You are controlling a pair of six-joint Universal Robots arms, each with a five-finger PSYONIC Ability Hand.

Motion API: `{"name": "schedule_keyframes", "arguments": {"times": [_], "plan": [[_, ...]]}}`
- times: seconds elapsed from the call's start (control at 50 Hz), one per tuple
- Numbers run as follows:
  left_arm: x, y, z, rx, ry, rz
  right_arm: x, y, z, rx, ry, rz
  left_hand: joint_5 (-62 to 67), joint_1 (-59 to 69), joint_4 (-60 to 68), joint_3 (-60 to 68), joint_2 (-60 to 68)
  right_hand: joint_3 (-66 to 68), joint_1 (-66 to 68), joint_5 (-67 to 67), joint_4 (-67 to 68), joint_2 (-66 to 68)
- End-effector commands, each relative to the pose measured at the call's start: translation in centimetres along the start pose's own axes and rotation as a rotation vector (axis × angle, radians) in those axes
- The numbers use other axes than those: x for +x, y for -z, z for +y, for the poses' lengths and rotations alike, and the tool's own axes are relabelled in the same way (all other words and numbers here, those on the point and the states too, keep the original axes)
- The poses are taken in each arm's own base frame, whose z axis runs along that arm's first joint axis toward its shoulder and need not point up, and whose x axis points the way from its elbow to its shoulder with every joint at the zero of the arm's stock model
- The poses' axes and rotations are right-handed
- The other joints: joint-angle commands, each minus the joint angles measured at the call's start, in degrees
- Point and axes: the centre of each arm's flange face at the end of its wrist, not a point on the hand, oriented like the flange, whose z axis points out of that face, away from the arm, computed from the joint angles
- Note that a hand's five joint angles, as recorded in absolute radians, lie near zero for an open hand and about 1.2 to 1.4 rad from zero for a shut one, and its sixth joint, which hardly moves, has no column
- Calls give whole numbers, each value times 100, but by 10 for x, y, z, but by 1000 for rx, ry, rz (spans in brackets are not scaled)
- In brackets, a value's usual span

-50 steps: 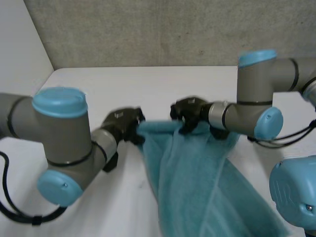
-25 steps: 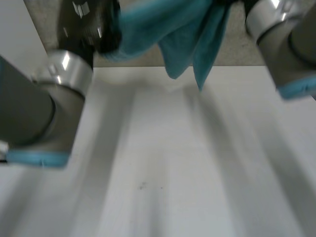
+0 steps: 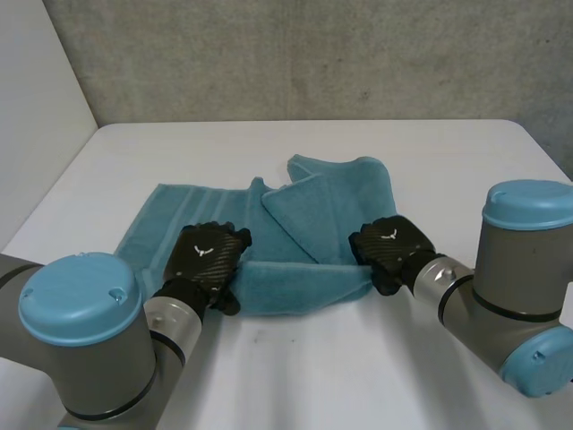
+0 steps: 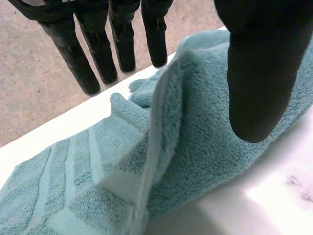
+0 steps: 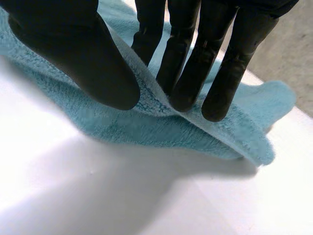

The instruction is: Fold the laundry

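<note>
Teal terry towel [image 3: 295, 224] flat across the middle of the white counter [image 3: 430, 152], pile thick and looped, paler woven bands at its left end. Nearest, on the near edge: left robot hand [image 3: 208, 255] toward the left end, open at the raised hem, straight fingers [image 4: 122, 44] clear of the cloth; right robot hand [image 3: 392, 246] at the right end, pinching the lifted edge between thumb and fingers [image 5: 181, 63]. Between them, near edge rolled into a soft ridge. Farther on, right half doubled back in overlapping flaps, one fold pointed. Farthest, rumpled right corner toward the counter's back, grey wall [image 3: 313, 54] behind.
</note>
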Motion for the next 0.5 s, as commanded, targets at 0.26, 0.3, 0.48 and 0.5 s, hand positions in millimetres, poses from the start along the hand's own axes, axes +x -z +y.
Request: {"name": "schedule_keyframes", "arguments": {"times": [0.26,0.3,0.48,0.5], "plan": [[-32,14,-7,-26,21,-95,25,5,-50,174,-227,94,-1009,-971,-1029,-1099,-1078,1213,2367,1331,1189,1250],[-40,14,-2,-50,26,-123,26,5,-50,171,-228,112,-909,-871,-929,-999,-978,1213,2367,1331,1189,1250],[-70,11,17,-132,51,-242,28,3,-44,148,-237,124,-286,-249,-307,-377,-356,1213,2367,1331,1189,1250],[-70,11,18,-136,50,-244,28,3,-43,148,-238,126,-219,-181,-239,-309,-289,1213,2367,1331,1189,1250]]}}
